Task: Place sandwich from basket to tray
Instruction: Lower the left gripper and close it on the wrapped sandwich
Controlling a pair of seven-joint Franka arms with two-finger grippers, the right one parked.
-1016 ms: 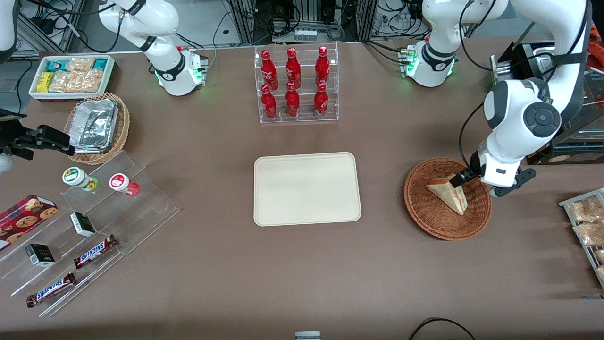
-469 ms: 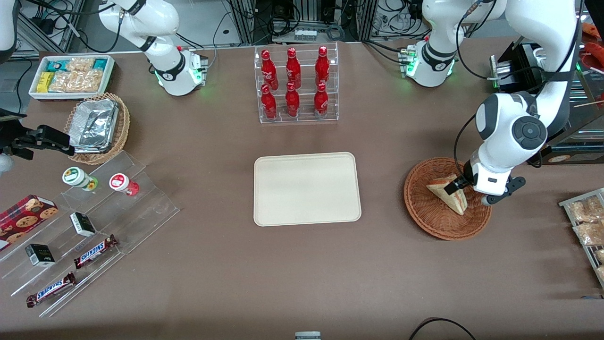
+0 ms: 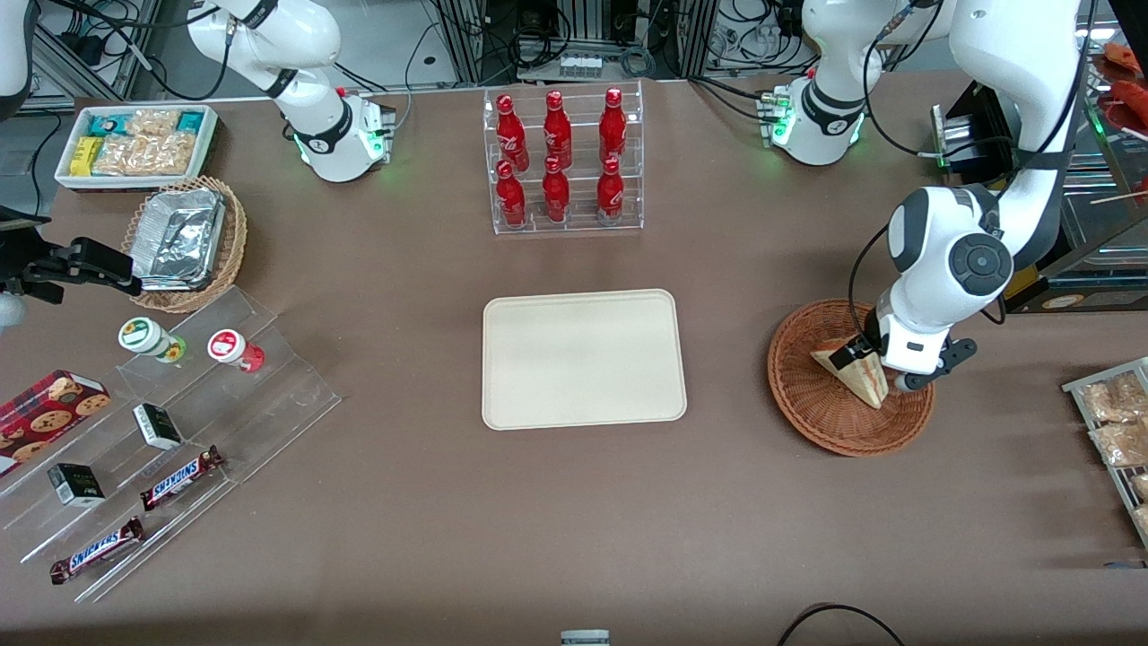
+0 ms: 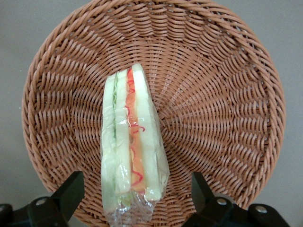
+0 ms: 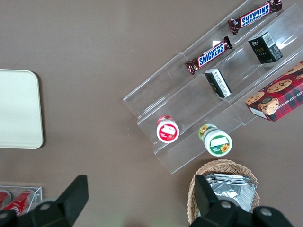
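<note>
The sandwich point(image 3: 861, 381) point(image 4: 132, 151) is a plastic-wrapped wedge of white bread with red-orange and green filling, lying in the round reddish-brown wicker basket point(image 3: 798, 404) point(image 4: 227, 94). My gripper point(image 3: 868, 366) point(image 4: 135, 194) hangs low over the basket and is open. Its two black fingers point(image 4: 71, 191) stand one on each side of the sandwich's wider end, with a gap between each finger and the wrap. The cream-beige tray point(image 3: 583, 359) lies flat at the table's middle, a short way from the basket toward the parked arm's end, with nothing on it.
A clear rack of red bottles point(image 3: 565, 161) stands farther from the front camera than the tray. Snack packets on a rack point(image 3: 1117, 422) lie at the working arm's end. An acrylic stand with Snickers bars point(image 3: 179, 475), a foil-filled tan basket point(image 3: 184, 238) and a white snack box point(image 3: 134, 144) sit toward the parked arm's end.
My gripper has come down and shifted over the basket, so its open fingers now straddle the sandwich. The sandwich and basket have not moved.
</note>
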